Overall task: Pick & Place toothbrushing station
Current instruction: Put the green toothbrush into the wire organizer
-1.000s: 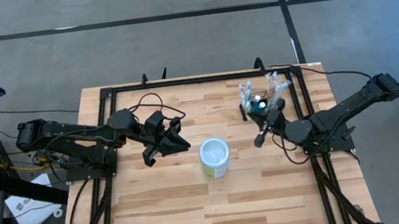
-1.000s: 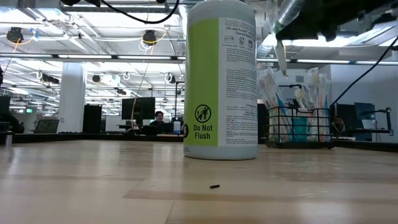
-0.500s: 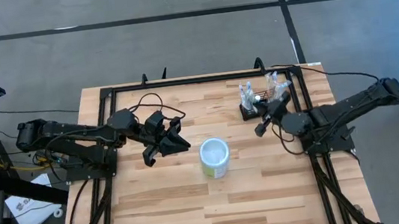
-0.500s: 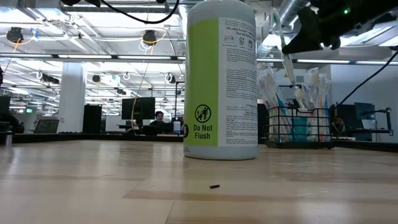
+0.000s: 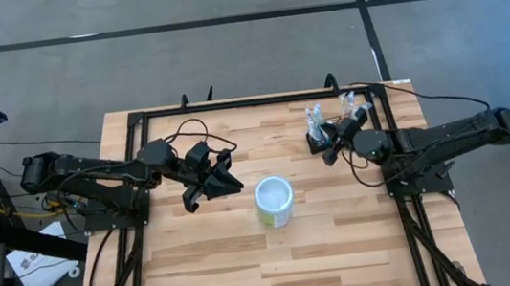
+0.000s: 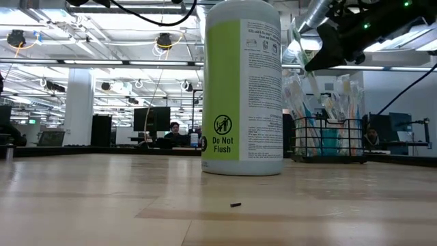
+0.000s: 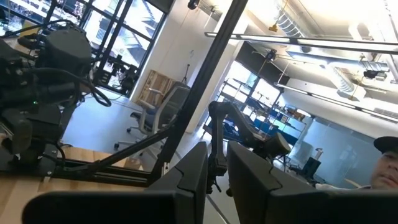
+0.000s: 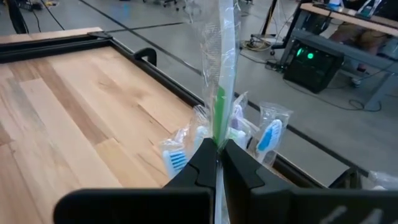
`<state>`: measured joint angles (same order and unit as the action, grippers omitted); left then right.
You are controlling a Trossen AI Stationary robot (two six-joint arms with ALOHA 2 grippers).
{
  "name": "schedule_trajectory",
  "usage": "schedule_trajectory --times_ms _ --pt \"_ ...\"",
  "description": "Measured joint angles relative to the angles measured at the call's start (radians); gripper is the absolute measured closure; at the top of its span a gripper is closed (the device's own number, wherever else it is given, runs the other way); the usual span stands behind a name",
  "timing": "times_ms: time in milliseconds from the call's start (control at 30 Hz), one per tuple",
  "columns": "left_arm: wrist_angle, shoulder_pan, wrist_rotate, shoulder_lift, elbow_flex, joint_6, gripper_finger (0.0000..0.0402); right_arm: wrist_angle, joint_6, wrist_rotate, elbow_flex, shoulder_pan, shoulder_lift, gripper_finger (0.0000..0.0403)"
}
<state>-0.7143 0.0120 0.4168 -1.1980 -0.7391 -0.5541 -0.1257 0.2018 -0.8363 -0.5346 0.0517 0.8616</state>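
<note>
Since the earlier frames the right gripper [image 5: 330, 149] has travelled toward the table's far edge and now sits just at the toothbrushing station [image 5: 331, 130], where a second ago it hung nearer the middle of the table. Its jaws are clamped on a wrapped toothbrush [image 8: 219, 93]: the right wrist view shows the two dark fingers [image 8: 202, 158] pinched together on the clear wrapper with a green strip inside, the brush rising upright from them. That same view alone shows more wrapped brushes [image 8: 267, 137] with blue and white heads standing just beyond the fingers, over the wooden table [image 8: 56, 118].

From the high view the station is only a small dark shape with pale brush ends sticking up, at the far right of the table inside the black frame [image 5: 231, 105]. The low view shows it as a black wire basket [image 6: 328, 140] packed with upright brushes, the right gripper [image 6: 321, 58] above it, and the tall white-and-green container [image 6: 242, 85] standing in front and to the basket's left.

The left gripper [image 5: 210, 185] waits near the table's middle, left of the container [image 5: 274, 201], well apart from the station; its fingers [image 7: 193, 174] stand slightly apart, holding nothing.
</note>
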Motion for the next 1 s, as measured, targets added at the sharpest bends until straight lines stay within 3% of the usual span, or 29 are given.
schedule_trajectory --times_ms 267,400,600,800,1000 --pt "0.0 0.0 0.0 0.0 0.0 0.0 0.0344 0.001 -0.061 0.046 0.001 -0.069 -0.021 0.0403" --pt "0.0 0.0 0.0 0.0 0.0 0.0 0.0344 0.031 -0.102 0.142 0.019 -0.152 -0.079 0.0403" --pt "0.0 0.0 -0.001 0.0 0.0 0.0 0.0344 0.264 -0.131 0.341 0.197 -0.272 -0.213 0.0403" --pt "-0.001 -0.002 -0.006 0.0 0.0 0.052 0.0344 0.319 -0.118 0.37 0.296 -0.333 -0.306 0.0403" --pt "-0.001 -0.002 -0.006 0.0 0.0 0.079 0.0344 0.428 -0.12 0.393 0.347 -0.343 -0.319 0.0403"
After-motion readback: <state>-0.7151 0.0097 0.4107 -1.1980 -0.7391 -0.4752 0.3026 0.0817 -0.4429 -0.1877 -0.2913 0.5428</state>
